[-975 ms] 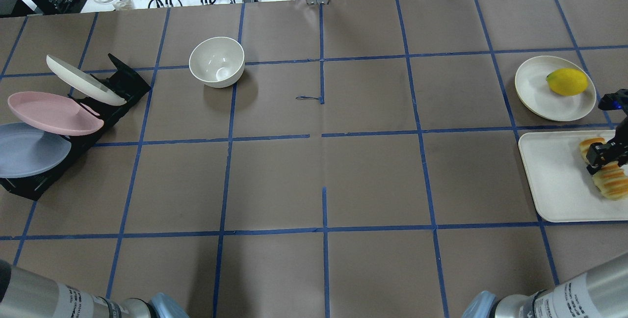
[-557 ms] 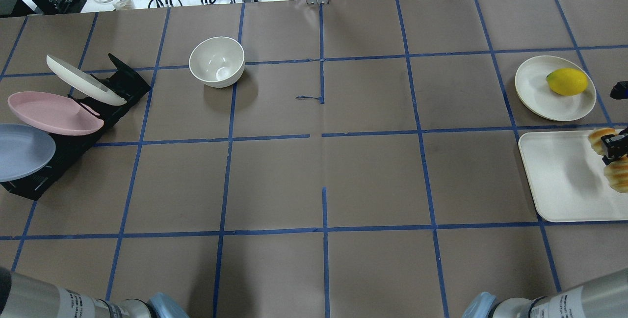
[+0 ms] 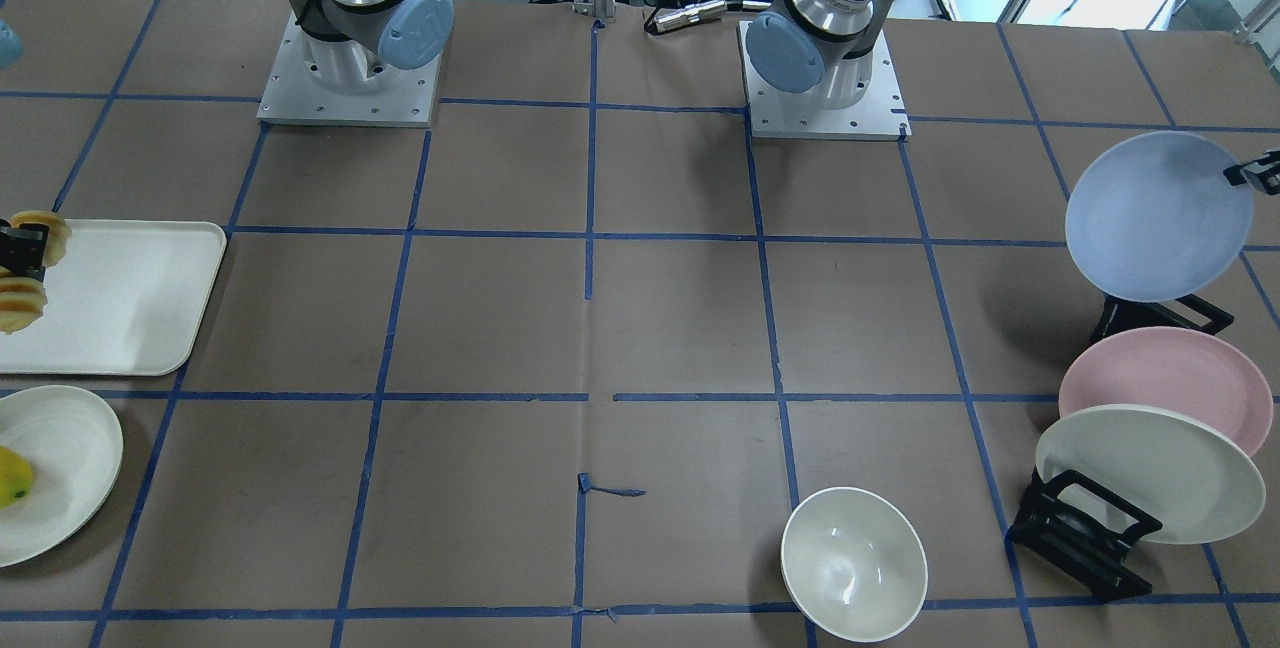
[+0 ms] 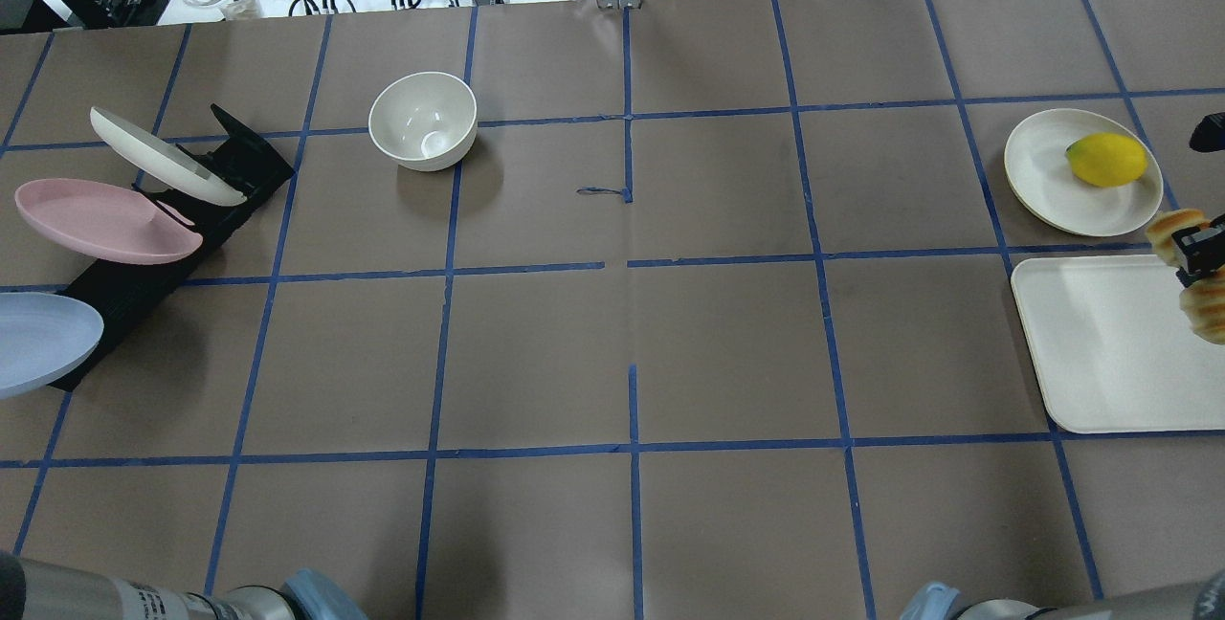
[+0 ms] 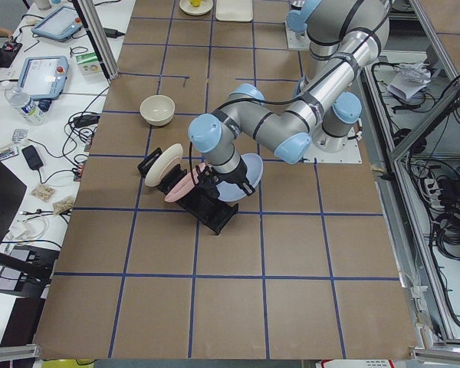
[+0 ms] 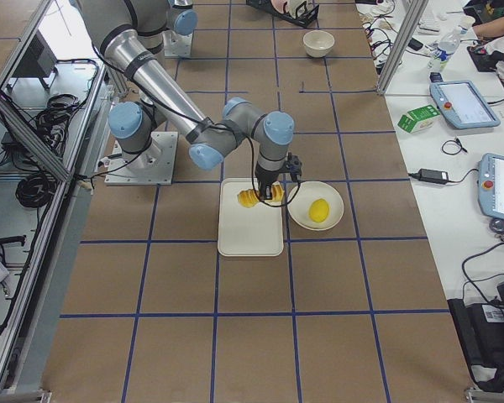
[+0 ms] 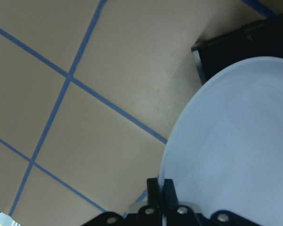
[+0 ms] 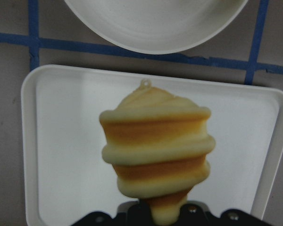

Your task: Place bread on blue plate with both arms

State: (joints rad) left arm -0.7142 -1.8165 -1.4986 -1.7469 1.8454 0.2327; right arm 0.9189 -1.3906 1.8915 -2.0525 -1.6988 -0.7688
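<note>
Two claws are each clamped on something. Farthest left, the left claw has its fingers pinched narrow on the rim of the blue plate. The plate is tilted and juts from that claw toward the middle of the table, over the near end of the black rack. Whether plate and rack touch cannot be told. Farther out from the robot than that claw, the same rack carries the pink plate and, beyond it, the cream plate, both leaning. Well off to that claw's right and farther out again, a white bowl stands upright. Over at the far right, the right claw is closed on the middle of the bread, whose ridged orange-and-yellow ends stick out on either side of the fingers. The loaf hangs above the white tray, which lies below this claw and reaches toward the table's middle. Just beyond the claw, away from the robot, lies a round white plate with a lemon on it.
</note>
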